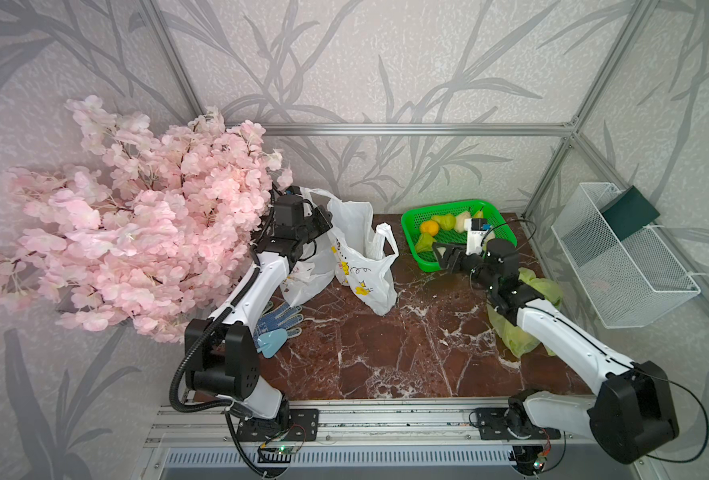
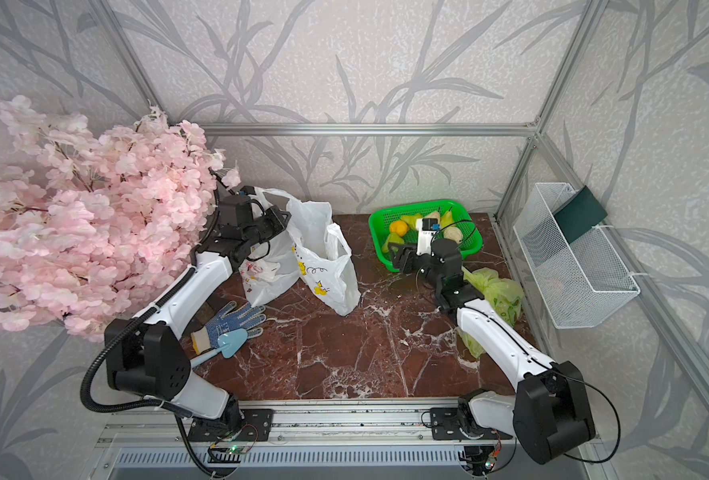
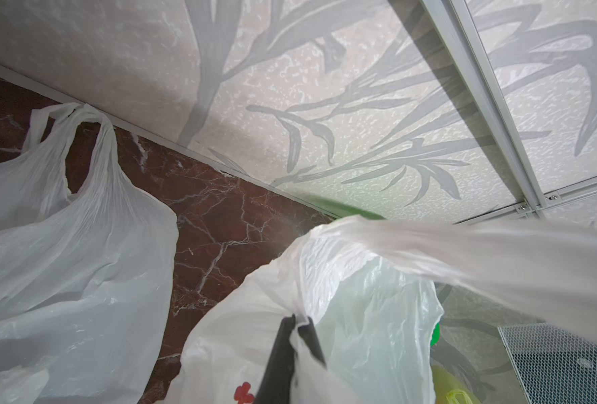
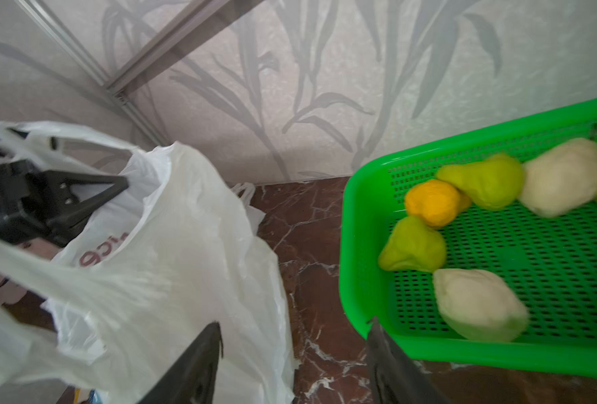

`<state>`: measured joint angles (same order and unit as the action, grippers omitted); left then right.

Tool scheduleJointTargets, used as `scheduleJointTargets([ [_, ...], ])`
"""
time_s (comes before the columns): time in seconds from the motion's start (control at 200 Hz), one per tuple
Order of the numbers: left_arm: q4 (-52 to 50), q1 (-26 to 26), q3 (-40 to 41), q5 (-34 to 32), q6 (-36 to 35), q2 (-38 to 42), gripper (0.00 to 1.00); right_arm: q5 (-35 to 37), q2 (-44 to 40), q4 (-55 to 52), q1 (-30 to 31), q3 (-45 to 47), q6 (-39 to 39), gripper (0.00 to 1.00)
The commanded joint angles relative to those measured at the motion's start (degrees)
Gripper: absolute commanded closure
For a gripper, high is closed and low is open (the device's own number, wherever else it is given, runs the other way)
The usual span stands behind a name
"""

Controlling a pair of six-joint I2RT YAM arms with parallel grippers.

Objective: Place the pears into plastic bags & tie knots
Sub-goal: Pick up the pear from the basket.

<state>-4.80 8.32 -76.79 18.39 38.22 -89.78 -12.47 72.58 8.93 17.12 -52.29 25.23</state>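
Observation:
Several green and cream pears (image 4: 412, 246) lie in a green mesh basket (image 1: 411, 220) at the back right, along with an orange fruit (image 4: 432, 203). Two white plastic bags stand at the back centre. My left gripper (image 3: 295, 325) is shut on the rim of the bag with the yellow print, holding it up. The pink-and-red-print bag stands beside it, to the left. My right gripper (image 4: 294, 323) is open and empty, high over the table between the yellow-print bag and the basket's front left corner. A yellow-green bag (image 1: 527, 328) lies crumpled under the right arm.
A big pink blossom branch (image 1: 136, 216) crowds the left side, against the left arm. A dotted work glove (image 1: 282, 320) and a light blue trowel (image 1: 269, 343) lie at the front left of the marble table. A white wire basket (image 1: 623, 266) hangs on the right wall.

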Motion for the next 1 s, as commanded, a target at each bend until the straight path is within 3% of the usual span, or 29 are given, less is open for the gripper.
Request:
scheduleJointTargets([
  [0.0,0.3,1.3,-2.5,3.0,-2.1,-1.4,1.0,2.0,4.1,-21.9,-4.1,-8.3,1.6,0.33],
  [0.16,-4.6,4.8,-7.4,4.8,-4.7,-1.6,1.0,6.6,18.1,-33.4,-5.0,-23.9,-1.6,0.31],
  [0.4,-21.0,8.6,-16.8,-1.2,-13.8,0.9,1.0,10.1,37.9,-41.3,-4.8,-42.4,-6.4,0.23],
  [0.715,-19.8,11.5,-13.4,1.1,-12.1,2.4,1.0,11.1,56.2,-43.4,-1.6,-59.8,-10.9,0.18],
  [0.995,-19.8,12.6,-11.5,1.2,-11.7,1.9,1.0,15.9,75.6,-60.8,0.5,-87.2,-12.9,0.21],
])
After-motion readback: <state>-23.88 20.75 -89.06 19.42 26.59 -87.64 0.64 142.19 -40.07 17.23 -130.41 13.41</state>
